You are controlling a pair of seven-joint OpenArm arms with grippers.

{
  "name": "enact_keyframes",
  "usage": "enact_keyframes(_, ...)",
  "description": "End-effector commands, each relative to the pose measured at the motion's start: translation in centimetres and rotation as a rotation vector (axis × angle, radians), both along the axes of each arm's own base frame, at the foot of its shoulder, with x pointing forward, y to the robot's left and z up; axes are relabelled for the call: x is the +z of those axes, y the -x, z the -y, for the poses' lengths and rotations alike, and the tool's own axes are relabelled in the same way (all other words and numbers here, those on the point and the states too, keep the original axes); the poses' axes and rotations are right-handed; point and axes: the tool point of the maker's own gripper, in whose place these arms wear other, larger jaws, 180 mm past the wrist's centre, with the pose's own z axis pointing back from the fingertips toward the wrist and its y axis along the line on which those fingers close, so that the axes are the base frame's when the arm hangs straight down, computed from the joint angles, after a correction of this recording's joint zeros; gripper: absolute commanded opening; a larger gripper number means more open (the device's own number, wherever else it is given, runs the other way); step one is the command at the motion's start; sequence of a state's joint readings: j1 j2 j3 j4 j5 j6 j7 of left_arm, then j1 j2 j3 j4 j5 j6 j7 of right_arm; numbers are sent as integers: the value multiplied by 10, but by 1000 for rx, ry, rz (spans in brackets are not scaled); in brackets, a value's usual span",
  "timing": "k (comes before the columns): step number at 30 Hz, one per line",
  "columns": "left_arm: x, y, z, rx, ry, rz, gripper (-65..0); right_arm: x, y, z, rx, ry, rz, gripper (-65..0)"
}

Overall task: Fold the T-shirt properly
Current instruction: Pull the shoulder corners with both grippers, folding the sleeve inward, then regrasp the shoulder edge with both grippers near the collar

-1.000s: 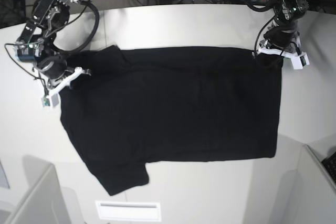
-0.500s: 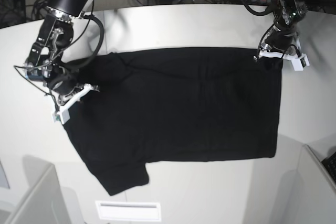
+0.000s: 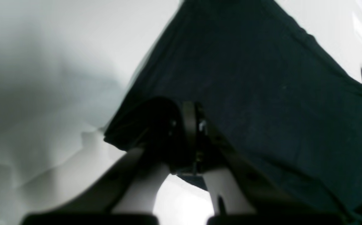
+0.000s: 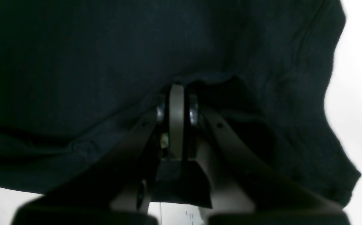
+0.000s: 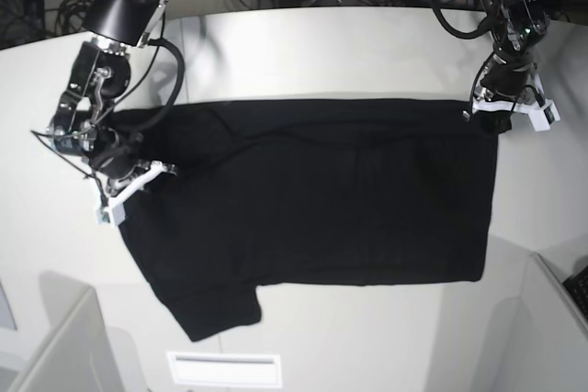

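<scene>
The black T-shirt (image 5: pixel 312 195) is spread nearly flat on the white table, plain dark side up, its far edge drawn into a straight line between two lifted corners, one short sleeve laid out at the near left, faint creases crossing the middle.

A white table (image 5: pixel 303 39) fills most of the base view, its far edge curving across the top of the frame. A black T-shirt (image 5: pixel 322 199) lies spread over the middle of it, reaching from the left side to the right. One short sleeve (image 5: pixel 216 305) points toward the lower left of the frame.
</scene>
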State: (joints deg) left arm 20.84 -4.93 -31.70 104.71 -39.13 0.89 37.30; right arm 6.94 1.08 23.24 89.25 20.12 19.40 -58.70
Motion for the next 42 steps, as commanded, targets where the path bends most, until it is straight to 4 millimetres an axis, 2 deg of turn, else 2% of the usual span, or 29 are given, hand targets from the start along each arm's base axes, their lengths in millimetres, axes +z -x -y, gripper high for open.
enact_keyframes(1,11,-5,-5,2,-20,37,-650,20,-14,4,-5,7,73,-650)
enact_keyframes(7,11,-4,-4,4,-18,40,-650,16,-9,5,-7,2,68,-650)
enact_keyframes(12,10,-3,-5,6,-20,38,-650,30,-9,7,-23,23,155,-650)
enact_keyframes(16,9,-3,-1,16,-4,41,-650,30,-9,8,-25,23,155,-650)
enact_keyframes(21,11,8,-21,101,-5,50,-650,30,-9,8,-28,23,158,-650)
enact_keyframes(25,9,6,-15,84,3,47,-650,30,-11,6,-22,22,160,-650)
enact_keyframes(33,12,1,-16,83,3,59,-650,23,-14,4,-21,5,140,-650)
enact_keyframes(36,3,-1,-12,70,34,20,-650,12,-13,2,-22,-12,108,-650)
enact_keyframes(39,-5,-6,-7,54,78,-19,-650,12,-15,1,-22,-17,106,-650)
enact_keyframes(42,-4,-12,-6,52,87,-11,-650,12,-16,2,-27,-18,106,-650)
